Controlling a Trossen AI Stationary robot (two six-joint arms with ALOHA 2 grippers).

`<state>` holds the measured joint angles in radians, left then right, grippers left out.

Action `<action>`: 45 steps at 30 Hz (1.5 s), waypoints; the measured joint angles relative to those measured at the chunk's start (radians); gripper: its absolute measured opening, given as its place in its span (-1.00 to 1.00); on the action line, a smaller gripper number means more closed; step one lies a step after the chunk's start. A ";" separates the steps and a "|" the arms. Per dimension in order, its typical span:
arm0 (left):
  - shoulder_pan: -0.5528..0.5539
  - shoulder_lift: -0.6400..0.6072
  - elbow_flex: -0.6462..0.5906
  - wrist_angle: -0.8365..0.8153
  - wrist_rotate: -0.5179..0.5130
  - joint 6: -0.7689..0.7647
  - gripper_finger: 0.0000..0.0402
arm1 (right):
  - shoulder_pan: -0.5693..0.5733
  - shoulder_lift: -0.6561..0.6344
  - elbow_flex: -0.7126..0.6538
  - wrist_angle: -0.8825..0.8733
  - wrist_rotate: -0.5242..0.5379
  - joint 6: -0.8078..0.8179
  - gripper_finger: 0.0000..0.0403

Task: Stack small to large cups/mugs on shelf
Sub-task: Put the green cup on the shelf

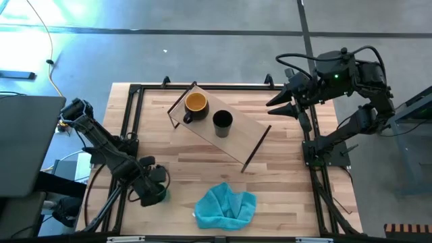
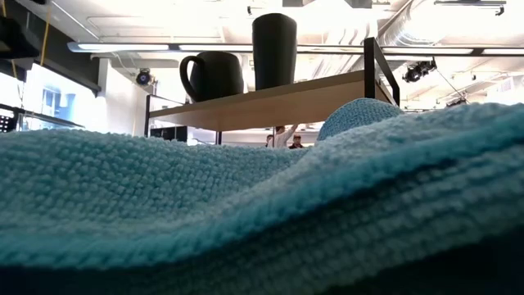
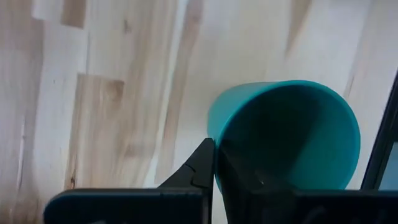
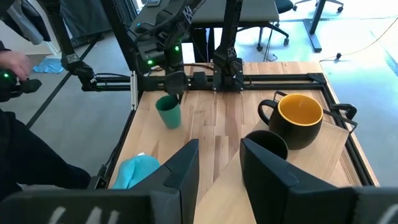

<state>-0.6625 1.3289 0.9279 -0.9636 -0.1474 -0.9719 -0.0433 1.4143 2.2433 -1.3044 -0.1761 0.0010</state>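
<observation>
Broadly: worktop [image 1: 202, 169] carries shelf [image 1: 226, 135], set diagonally; yellow-orange mug [image 1: 196, 103] and black cup [image 1: 223, 121] stand apart on its board, unstacked. Teal cloth [image 1: 226, 206] near front edge. Left hand [image 1: 154, 189] pinches green cup [image 4: 168, 112] rim at front-left, likely for lifting. Right hand [image 1: 287, 101] open, waiting near shelf's far end.

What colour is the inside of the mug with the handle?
Yellow-orange inside the dark-handled mug, which is dark outside; the right wrist view shows it best.
</observation>
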 joint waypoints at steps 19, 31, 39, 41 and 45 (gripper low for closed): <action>0.419 0.000 0.000 0.209 0.091 0.251 -0.98 | 0.048 0.000 0.000 0.011 0.003 0.046 -0.46; 0.446 0.136 0.049 0.224 0.197 0.270 -0.97 | 0.072 0.000 0.000 0.007 0.040 0.053 -0.46; 0.446 0.165 0.119 0.219 0.165 0.296 -0.96 | 0.072 0.000 0.000 -0.002 0.045 0.071 -0.46; 0.446 0.164 0.141 0.179 0.142 0.309 -0.96 | 0.072 0.000 0.000 -0.003 0.045 0.071 -0.46; 0.447 0.163 0.154 0.169 0.131 0.333 -0.95 | 0.072 0.000 0.000 -0.004 0.045 0.071 -0.46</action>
<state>-0.2157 1.4923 1.0824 -0.7944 -0.0164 -0.6386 0.0292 1.4147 2.2429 -1.3087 -0.1307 0.0715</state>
